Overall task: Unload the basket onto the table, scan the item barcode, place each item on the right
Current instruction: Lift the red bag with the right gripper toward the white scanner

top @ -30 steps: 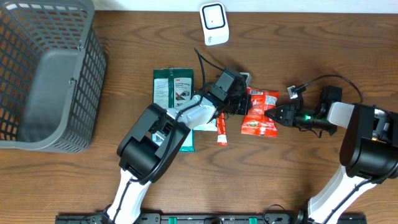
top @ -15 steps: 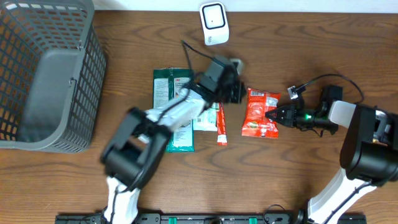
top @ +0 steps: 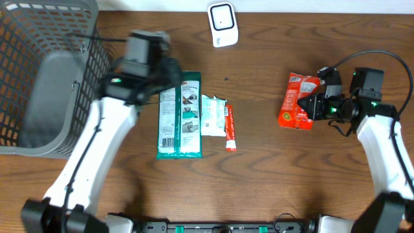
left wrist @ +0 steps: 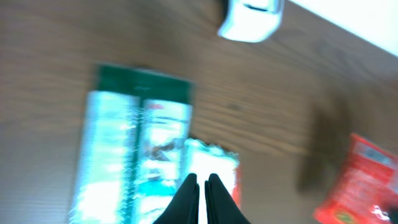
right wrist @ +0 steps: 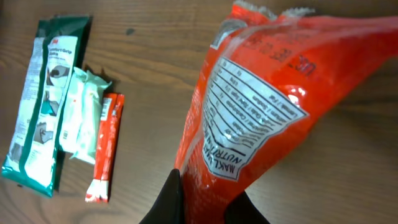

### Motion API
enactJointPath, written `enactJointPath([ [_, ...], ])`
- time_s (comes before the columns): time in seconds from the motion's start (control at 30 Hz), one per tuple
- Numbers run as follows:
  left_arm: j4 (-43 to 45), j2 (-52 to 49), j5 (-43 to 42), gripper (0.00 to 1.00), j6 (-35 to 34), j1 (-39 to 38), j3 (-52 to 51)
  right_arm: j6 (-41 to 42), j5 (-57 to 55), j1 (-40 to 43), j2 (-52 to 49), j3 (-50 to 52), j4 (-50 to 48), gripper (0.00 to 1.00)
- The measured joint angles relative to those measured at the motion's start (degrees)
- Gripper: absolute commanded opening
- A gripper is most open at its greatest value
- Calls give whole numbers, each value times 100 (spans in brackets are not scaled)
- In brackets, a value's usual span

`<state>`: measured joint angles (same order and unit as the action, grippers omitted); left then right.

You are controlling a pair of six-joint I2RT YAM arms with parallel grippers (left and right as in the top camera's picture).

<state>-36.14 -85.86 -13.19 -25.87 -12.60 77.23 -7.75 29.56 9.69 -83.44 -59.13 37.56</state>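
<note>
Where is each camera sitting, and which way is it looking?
Overhead: above the table, looking straight down; shows the left arm and right arm.
Left wrist: on the left arm, looking down past the shut left gripper at the green packet.
Right wrist: on the right arm, facing the red bag pinched in the right gripper.
Shared: green packet and red bag show in all three.

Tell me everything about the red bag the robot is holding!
The red bag is shiny, crinkly plastic, like a snack pouch, with a crimped end and a white nutrition label facing the wrist camera. The right gripper is shut on one end. It looks lifted off the wooden table, tilted, apart from the other packets.
</note>
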Motion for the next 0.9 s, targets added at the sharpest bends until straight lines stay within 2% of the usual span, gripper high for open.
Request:
enactJointPath([
  [0.17, -614, 232, 223, 13, 227, 739, 0, 101, -691, -553, 168, -1088, 1213, 1],
  [0.37, -1038, 149, 323, 17, 424, 1064, 0, -249, -1464, -1440, 142, -2750, 2350, 1],
  [0.47, -1045, 98, 323, 35, 557, 1064, 0, -590, -1954, -1956, 142, -3058, 2496, 1],
  [0.6, -1045, 79, 321, 53, 667, 1064, 0, -1069, -2446, -2507, 83, -3080, 2566, 1],
  [0.63, -1045, 79, 323, 66, 660, 1062, 0, -1191, -2529, -2623, 44, -3080, 2566, 1],
  [0.67, -1045, 79, 323, 71, 673, 1062, 0, -1307, -2601, -2743, -4, -3080, 2562, 1],
  [0.73, -1075, 79, 328, 78, 680, 1062, 0, -1478, -2763, -2966, -109, -3080, 2553, 1],
  [0.9, -1104, 79, 326, 79, 684, 1062, 0, -1679, -3134, -3228, -284, -3080, 2540, 1],
])
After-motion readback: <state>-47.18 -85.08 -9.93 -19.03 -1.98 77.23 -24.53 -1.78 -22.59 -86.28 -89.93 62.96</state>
